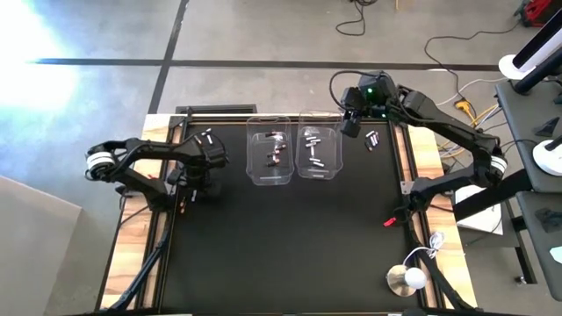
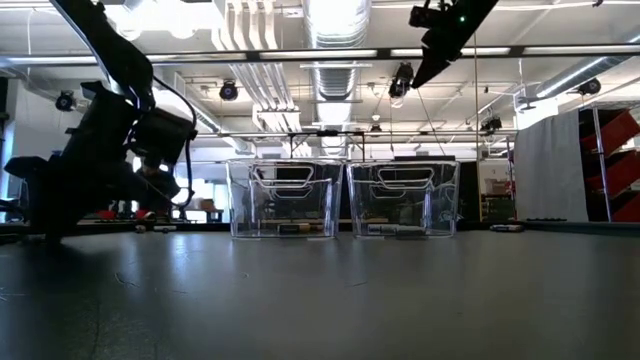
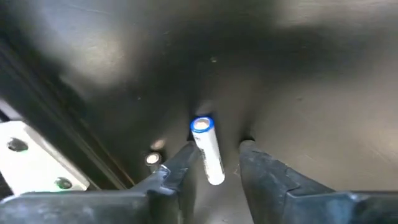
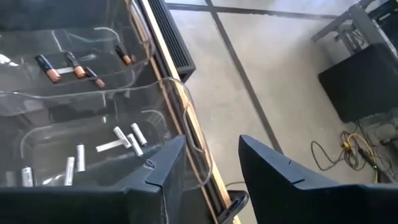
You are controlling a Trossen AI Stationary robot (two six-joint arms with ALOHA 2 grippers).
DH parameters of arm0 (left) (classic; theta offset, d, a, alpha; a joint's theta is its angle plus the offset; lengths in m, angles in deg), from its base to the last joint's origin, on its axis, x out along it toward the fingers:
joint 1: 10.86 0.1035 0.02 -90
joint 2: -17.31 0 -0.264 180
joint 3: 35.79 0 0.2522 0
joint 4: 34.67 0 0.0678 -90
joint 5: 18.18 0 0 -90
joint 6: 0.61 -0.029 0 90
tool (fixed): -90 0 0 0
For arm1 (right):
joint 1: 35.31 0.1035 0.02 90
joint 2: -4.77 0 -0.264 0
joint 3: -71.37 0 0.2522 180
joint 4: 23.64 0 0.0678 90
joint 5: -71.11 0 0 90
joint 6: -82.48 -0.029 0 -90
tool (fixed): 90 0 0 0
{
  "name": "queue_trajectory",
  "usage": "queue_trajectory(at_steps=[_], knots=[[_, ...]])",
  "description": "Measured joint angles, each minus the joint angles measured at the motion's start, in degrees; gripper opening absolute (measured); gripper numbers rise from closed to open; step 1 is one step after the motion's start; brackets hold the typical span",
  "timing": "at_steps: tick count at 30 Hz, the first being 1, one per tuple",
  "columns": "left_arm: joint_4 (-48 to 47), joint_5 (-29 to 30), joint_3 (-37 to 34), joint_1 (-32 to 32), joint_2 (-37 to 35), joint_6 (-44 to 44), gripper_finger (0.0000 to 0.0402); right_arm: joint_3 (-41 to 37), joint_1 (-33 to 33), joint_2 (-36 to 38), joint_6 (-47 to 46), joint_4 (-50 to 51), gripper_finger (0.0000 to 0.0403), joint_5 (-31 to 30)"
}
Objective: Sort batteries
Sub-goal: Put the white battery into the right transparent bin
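Silvery-white battery with blue end between left gripper fingers

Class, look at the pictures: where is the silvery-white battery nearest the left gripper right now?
In the left wrist view, the silvery-white battery lies on the dark mat between the left gripper's fingers, at the table's left side, away from the two clear bins.

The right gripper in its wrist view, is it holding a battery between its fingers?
No, the right gripper is open with nothing between its fingers; only floor shows through the gap, beside the clear bin of silvery batteries.
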Motion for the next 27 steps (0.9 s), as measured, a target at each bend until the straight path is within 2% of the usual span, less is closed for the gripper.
queue_trajectory(at_steps=[3,5,9,11,13,16,18,20,22,27], knots=[[1.07,-1.24,-0.57,0.0,0.2,-2.31,0.0069,-0.09,-0.2,0.0,0.23,-2.92,0.013,0.33],[2.22,-2.91,-1.05,0.28,0.14,-4.38,0.0046,-0.09,-0.2,0.0,-0.25,-7.42,0.0124,3.34],[2.21,-2.0,-0.7,0.31,-0.04,-6.95,0.0012,-0.52,-0.18,-1.31,-9.32,-19.97,0.011,17.21],[2.25,-1.08,-0.46,0.21,-1.19,-9.02,0.0011,-1.48,0.47,-2.56,-14.85,-25.85,0.0102,24.76],[3.07,-0.13,-0.54,-0.19,-3.25,-10.81,0.0015,-2.54,2.27,-4.07,-18.48,-30.45,0.0093,29.8],[6.65,-0.14,-1.38,-0.21,-8.26,-12.91,0.0016,-3.25,6.31,-6.72,-20.02,-33.16,0.0076,30.84],[10.07,-2.89,-1.45,-0.17,-12.6,-13.34,0.0016,-3.28,9.0,-9.07,-20.96,-34.52,0.0064,30.36],[9.33,-5.54,-1.57,-0.38,-17.65,-13.02,0.0015,-2.97,11.12,-12.0,-23.75,-36.93,0.0053,30.34],[11.64,-6.26,-0.89,-0.5,-22.66,-11.85,0.0015,-2.1,12.8,-15.31,-27.39,-40.05,0.0045,30.67],[22.03,-5.85,2.09,-0.48,-34.8,-12.13,0.0014,3.01,15.26,-23.31,-34.99,-45.34,0.0053,30.79]])
